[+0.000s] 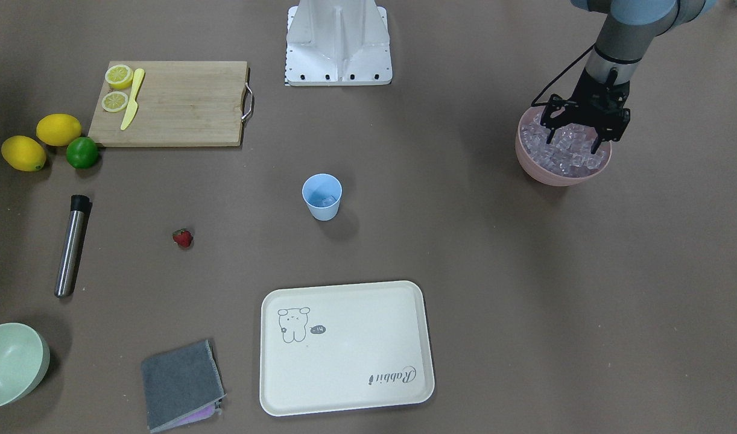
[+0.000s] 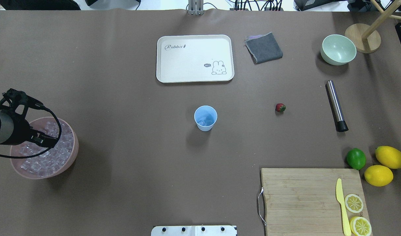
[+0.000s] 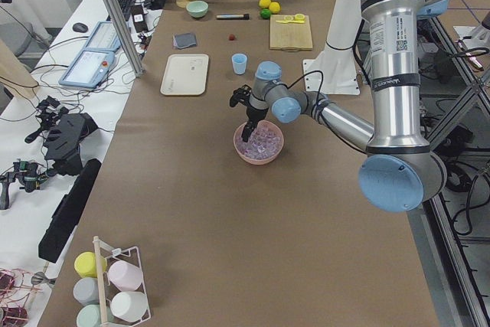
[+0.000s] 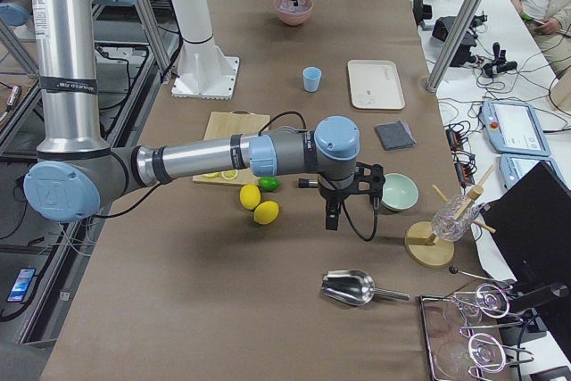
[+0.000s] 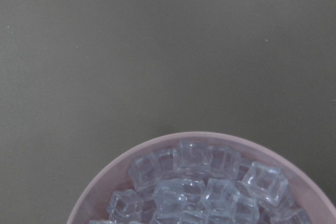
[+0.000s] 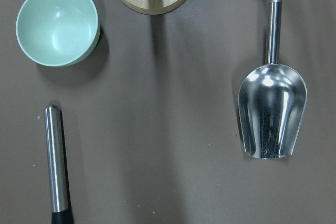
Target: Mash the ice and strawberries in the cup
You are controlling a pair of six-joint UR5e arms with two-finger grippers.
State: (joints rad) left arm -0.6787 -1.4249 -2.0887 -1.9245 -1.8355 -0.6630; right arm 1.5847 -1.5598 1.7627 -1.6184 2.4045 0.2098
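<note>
The light-blue cup stands upright mid-table, with a few ice cubes in its bottom; it also shows in the overhead view. The strawberry lies alone on the table, also seen from overhead. Many ice cubes fill a pink bowl. My left gripper is open, its fingertips above the cubes. The left wrist view shows the ice in the bowl. My right gripper hangs over the table near a pale-green bowl; it is open.
A steel muddler lies near the strawberry. A cream tray, grey cloth, pale-green bowl, cutting board with knife and lemon slices, two lemons and a lime surround it. A metal scoop lies beyond.
</note>
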